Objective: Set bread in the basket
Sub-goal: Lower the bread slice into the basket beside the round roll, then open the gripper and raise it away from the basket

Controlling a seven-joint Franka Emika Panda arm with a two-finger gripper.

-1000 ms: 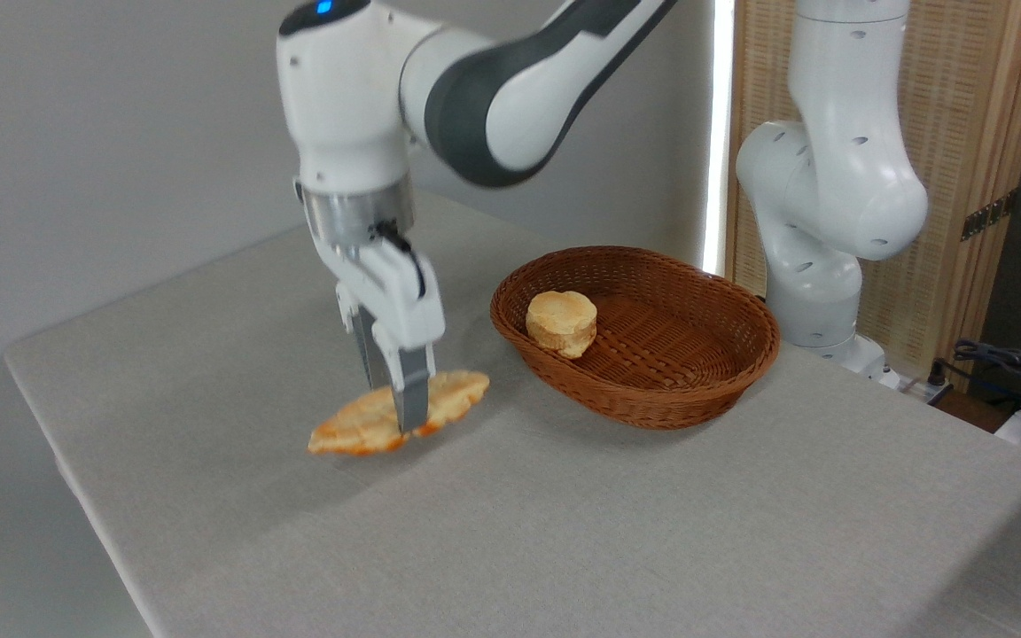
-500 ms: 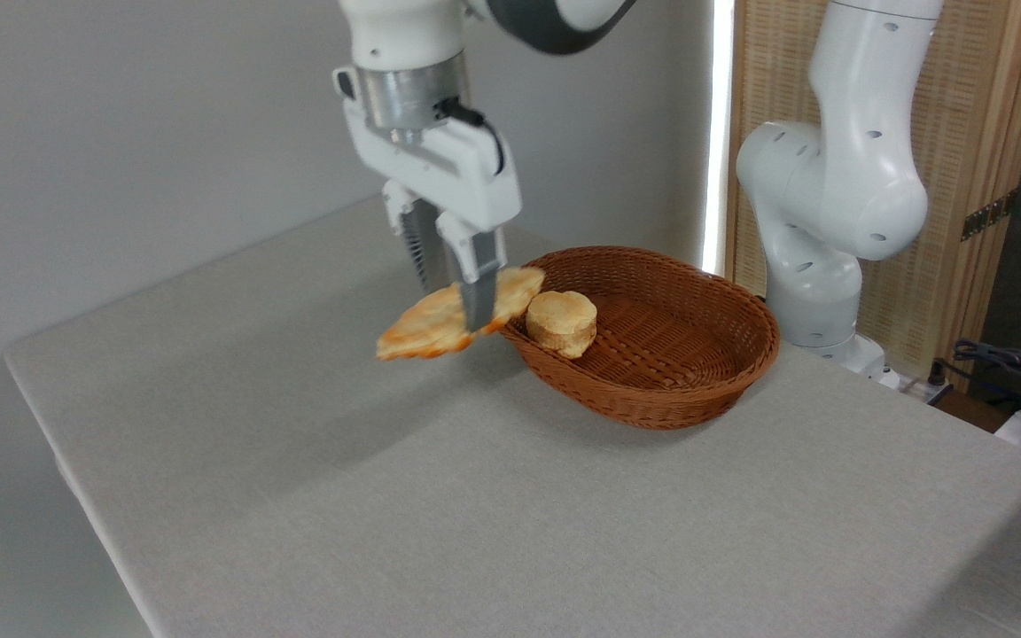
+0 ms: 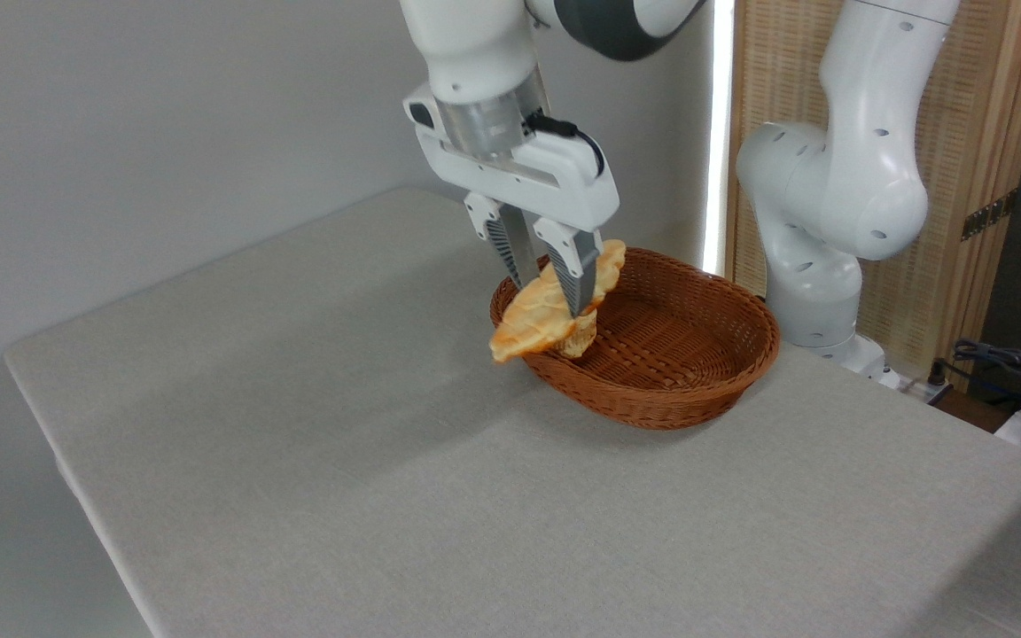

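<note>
The gripper (image 3: 555, 297) is clamped across the middle of the bread (image 3: 553, 304), holding it tilted in the air over the left rim of the basket (image 3: 697, 354), its lower tip hanging outside the rim. The pastry looks light and thin, probably flaky and easily crushed, so a mid-length pinch with gentle force suits it. A small bun, mostly hidden behind the bread, sits at the basket's left end; the right part lies open, and the counter (image 3: 386, 461) around is bare.

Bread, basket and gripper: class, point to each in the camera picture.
Bread (image 3: 524, 321): camera view, lower golden end.
Basket (image 3: 652, 409): camera view, front woven wall.
Gripper (image 3: 554, 297): camera view, between fingertips.
</note>
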